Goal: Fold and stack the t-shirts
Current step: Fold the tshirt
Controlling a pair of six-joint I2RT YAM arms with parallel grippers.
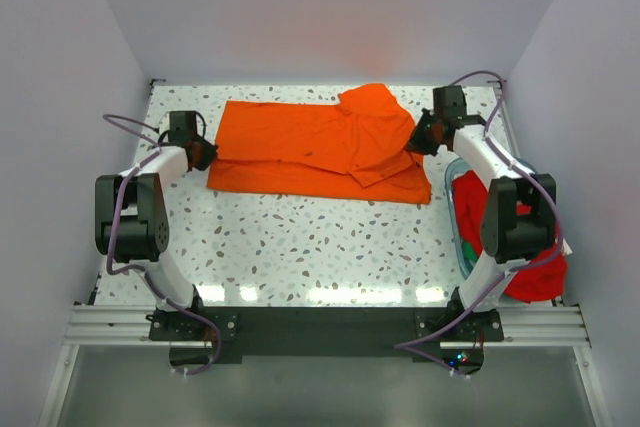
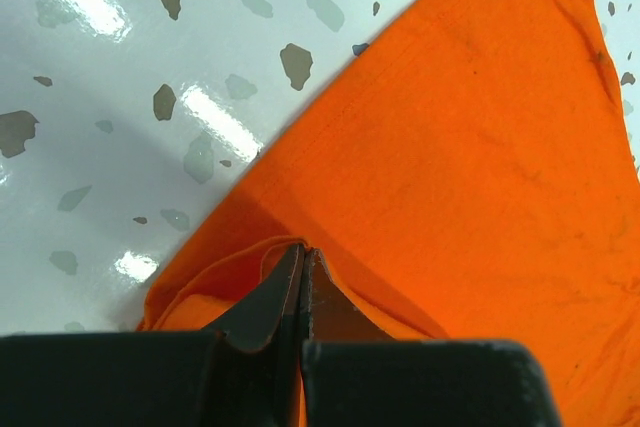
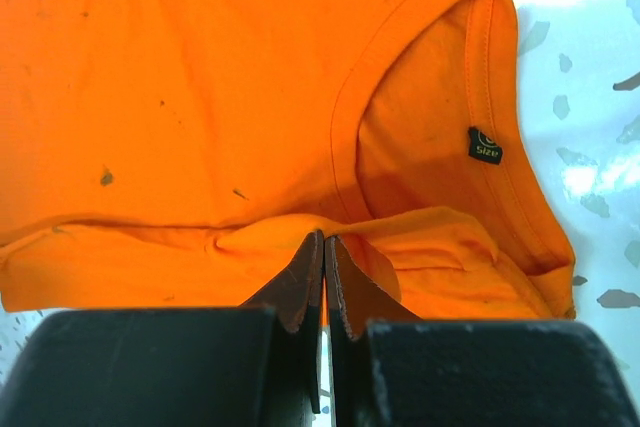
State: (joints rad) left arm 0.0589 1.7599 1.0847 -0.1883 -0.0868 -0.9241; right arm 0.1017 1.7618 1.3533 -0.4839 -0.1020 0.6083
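Orange t-shirt lay across the far half of the table, its long axis running 9 to 3 o'clock in the top view. The left gripper was pinched closed on the 9 o'clock edge, and the right gripper was clamped on cloth just below the collar at 3 o'clock. Each arm was nearest its own end. Red t-shirt lay in the bin at 4 o'clock.
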